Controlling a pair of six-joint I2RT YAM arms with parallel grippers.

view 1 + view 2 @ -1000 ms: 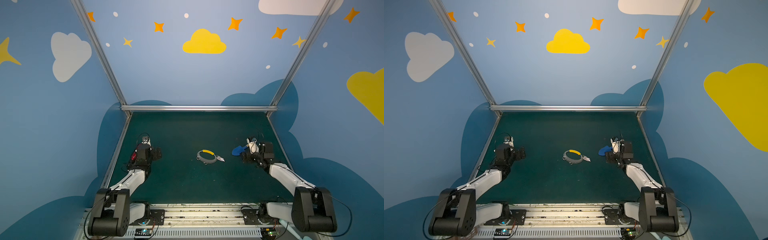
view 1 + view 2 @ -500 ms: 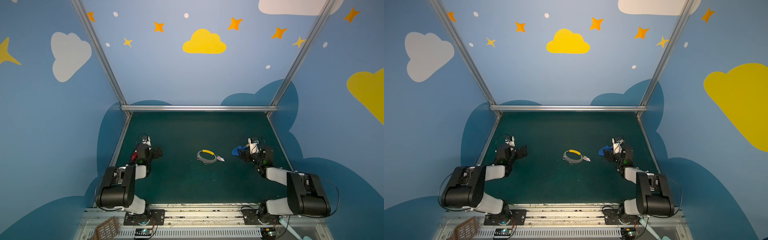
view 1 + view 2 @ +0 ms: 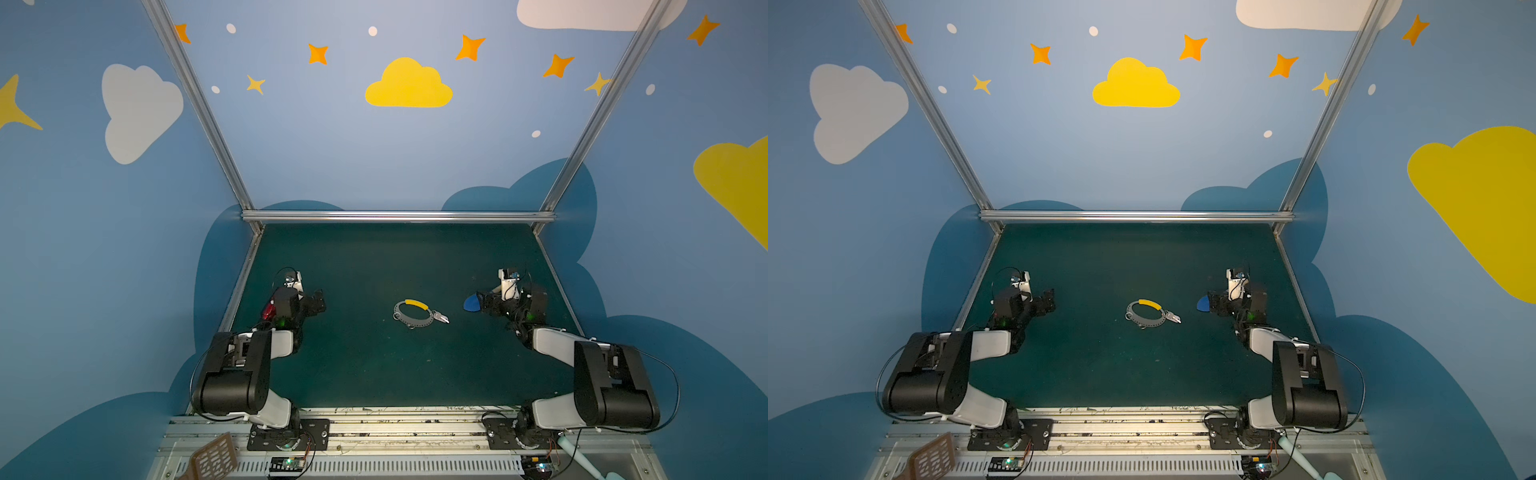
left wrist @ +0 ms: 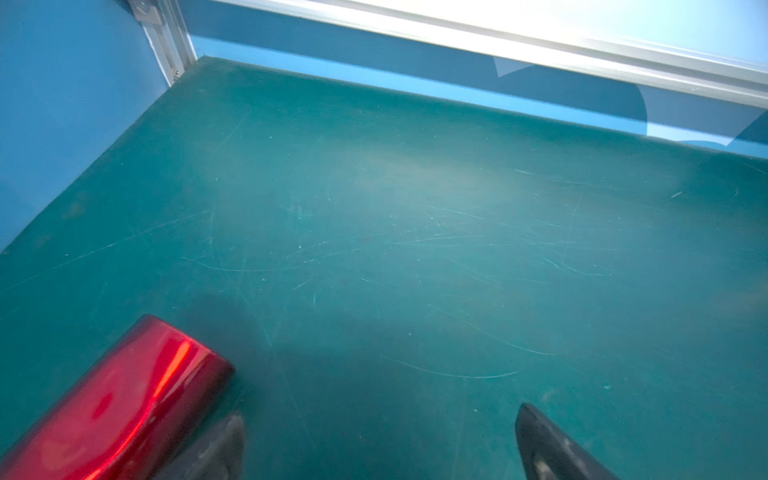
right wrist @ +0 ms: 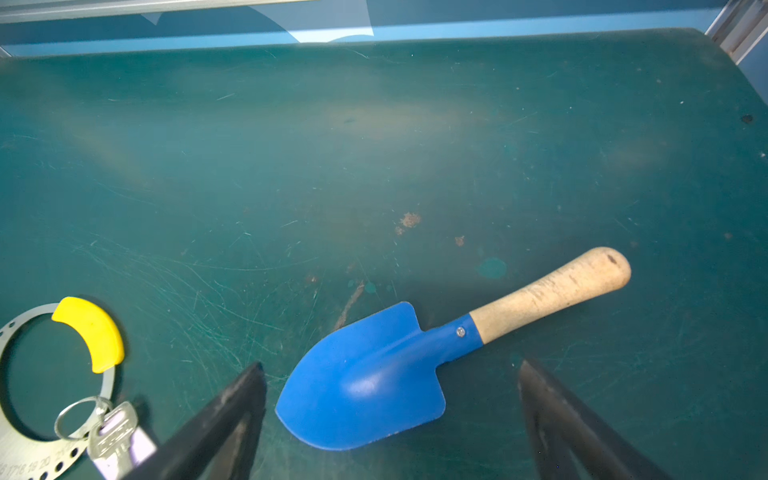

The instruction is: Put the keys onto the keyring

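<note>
The keyring [image 3: 413, 314] [image 3: 1145, 314] is a flat grey hoop with a yellow arc, lying at mid-table in both top views. The keys [image 3: 441, 318] [image 3: 1173, 318], a silver key with a white tag, lie against its right side. In the right wrist view the keys' [image 5: 113, 432] small split loop overlaps the rim of the keyring [image 5: 89, 330]. My left gripper [image 3: 318, 301] [image 4: 380, 432] stands open over bare mat, far left of the hoop. To the right of the hoop my right gripper [image 3: 484, 303] [image 5: 390, 370] is open, with nothing between its fingers.
A blue toy shovel [image 3: 471, 303] [image 5: 365, 382] with a wooden handle lies on the mat right under the right gripper. Beside the left gripper lies a glossy red object [image 3: 268, 311] [image 4: 112, 399]. A brown perforated tool [image 3: 214, 459] rests on the front rail.
Both arms have folded up, their elbows now higher off the front rail, while the grippers stay almost in place. A brown perforated tool has appeared at the front left. Keyring and keys are unmoved.
</note>
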